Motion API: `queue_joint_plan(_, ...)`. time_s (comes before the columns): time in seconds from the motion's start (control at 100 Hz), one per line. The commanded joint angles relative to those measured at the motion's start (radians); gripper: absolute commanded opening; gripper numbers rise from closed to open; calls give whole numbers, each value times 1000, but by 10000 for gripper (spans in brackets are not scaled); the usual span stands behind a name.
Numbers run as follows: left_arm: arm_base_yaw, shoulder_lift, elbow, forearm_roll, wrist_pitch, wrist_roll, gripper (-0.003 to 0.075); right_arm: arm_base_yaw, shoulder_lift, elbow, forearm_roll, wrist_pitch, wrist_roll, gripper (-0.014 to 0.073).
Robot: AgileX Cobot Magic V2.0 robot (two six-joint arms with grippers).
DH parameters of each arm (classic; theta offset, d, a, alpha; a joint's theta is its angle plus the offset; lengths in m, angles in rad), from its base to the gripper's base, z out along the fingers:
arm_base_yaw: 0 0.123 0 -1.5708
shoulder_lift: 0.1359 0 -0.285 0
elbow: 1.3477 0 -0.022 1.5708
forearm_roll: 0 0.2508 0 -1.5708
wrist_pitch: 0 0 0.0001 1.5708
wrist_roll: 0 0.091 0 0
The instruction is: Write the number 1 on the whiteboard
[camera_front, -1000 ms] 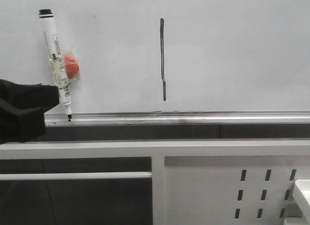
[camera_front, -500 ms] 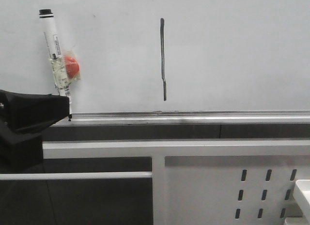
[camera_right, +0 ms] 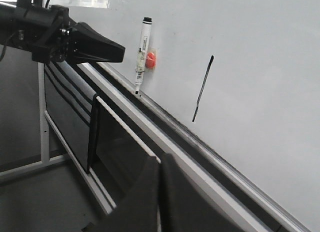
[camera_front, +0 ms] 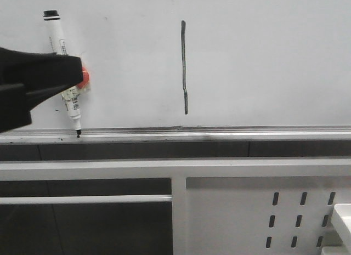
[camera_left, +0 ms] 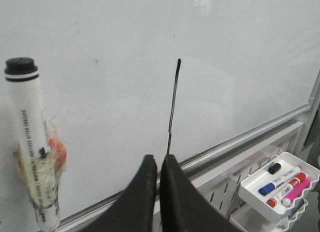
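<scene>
The number 1 [camera_front: 184,68] is a thin dark vertical stroke with a kink near its lower end, on the whiteboard [camera_front: 263,57]. It also shows in the left wrist view [camera_left: 172,107] and the right wrist view [camera_right: 202,90]. A white marker pen [camera_front: 55,30] with a black cap stands tip-down against the board at the left, taped to a red piece [camera_front: 85,77]. My left gripper [camera_front: 77,71] is shut and empty, in front of the pen's middle. My right gripper [camera_right: 159,159] is shut and empty, low and away from the board's rail.
A silver rail [camera_front: 219,131] runs along the board's lower edge. Below it is a white metal panel with slot holes [camera_front: 247,211]. A white tray [camera_left: 250,187] with several coloured markers hangs at the lower right, its corner at the front view's edge [camera_front: 343,216].
My left gripper has risen from just above the rail to the height of the pen's middle, now covering part of the pen and the red piece. The stroke is unchanged.
</scene>
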Motion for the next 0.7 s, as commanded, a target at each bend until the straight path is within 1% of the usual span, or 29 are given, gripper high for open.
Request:
queue_joint_plan(0.0,0,-101,-58,19,129,62,-20,-5,-14,-22,3,-74,2,-69)
queue_joint_plan(0.16,0,-257,-148,33,464,141,-20,-5,-14,-22,3,-74,2,-69)
queue_joint_plan(0.23,0,-319,-166,33,555,158,-20,-5,-14,-22,3,-74,2,-69)
queue_joint_plan(0.35,0,-427,-168,31,599,154,-20,-5,-14,-22,3,-74,2,-69)
queue_joint_plan(0.51,0,-517,-168,32,601,158,-20,-5,-14,-22,3,-74,2,-69)
queue_joint_plan(0.61,12,-537,-168,53,601,279,-20,-5,-14,-22,3,-74,2,-69)
queue_joint_plan(0.69,20,-539,-168,53,592,347,-20,-5,-14,-22,3,-72,2,-69)
